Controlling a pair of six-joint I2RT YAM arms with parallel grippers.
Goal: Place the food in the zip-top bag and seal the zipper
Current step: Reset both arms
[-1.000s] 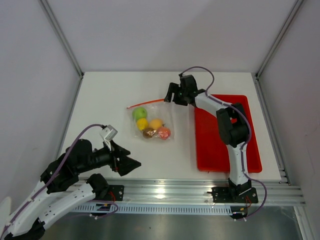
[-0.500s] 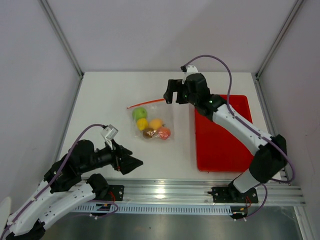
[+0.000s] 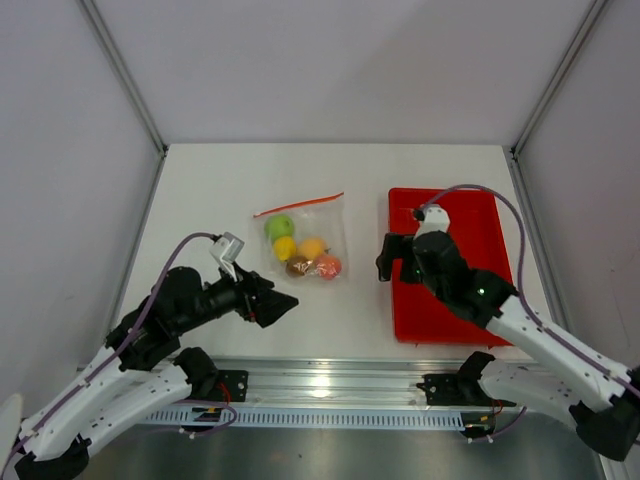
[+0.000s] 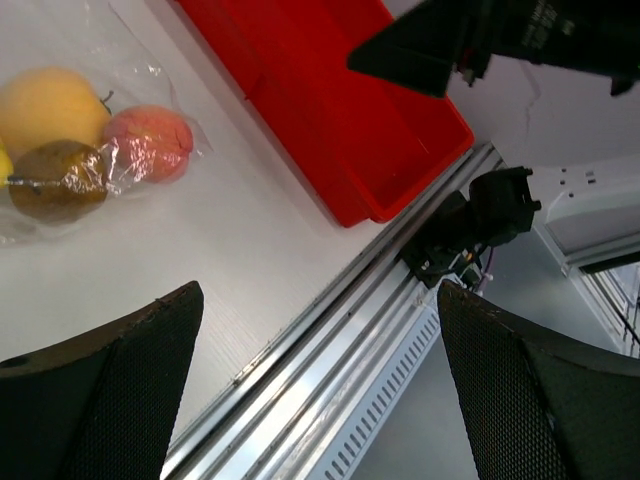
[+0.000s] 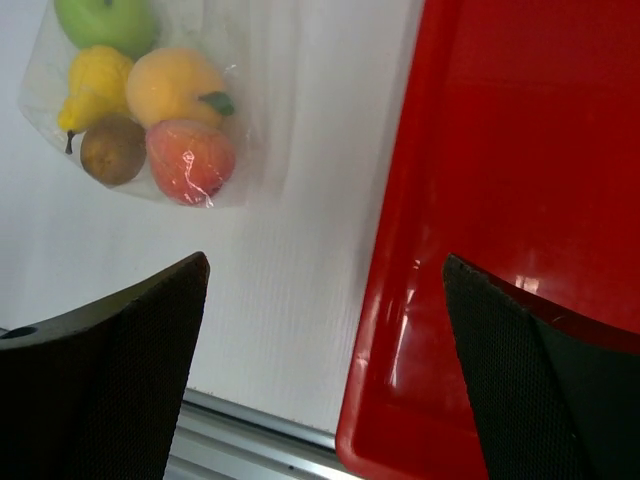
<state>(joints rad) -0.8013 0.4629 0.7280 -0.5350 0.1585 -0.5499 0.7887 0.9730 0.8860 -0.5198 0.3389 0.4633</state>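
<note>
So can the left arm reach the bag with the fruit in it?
Probably yes. The open left gripper sits close to the zip-top bag, with only bare table between them, and the right gripper is off at the red tray's edge.

Toy fruits: five are counted in all.
- green apple [image 3: 281,226]: one
- yellow pear [image 3: 285,247]: one
- orange piece [image 3: 312,247]: one
- brownish piece [image 3: 297,266]: one
- red-pink piece [image 3: 327,266]: one

Zip-top bag [image 3: 326,219]: one is recorded. Zipper [image 3: 298,205]: one orange-red strip is noted.

Red tray [image 3: 425,322]: one is seen.

Arms: two are logged, with one gripper counted on each, the left gripper [image 3: 280,308] and the right gripper [image 3: 383,258]. Two dark fingers per gripper are seen in the wrist views.
</note>
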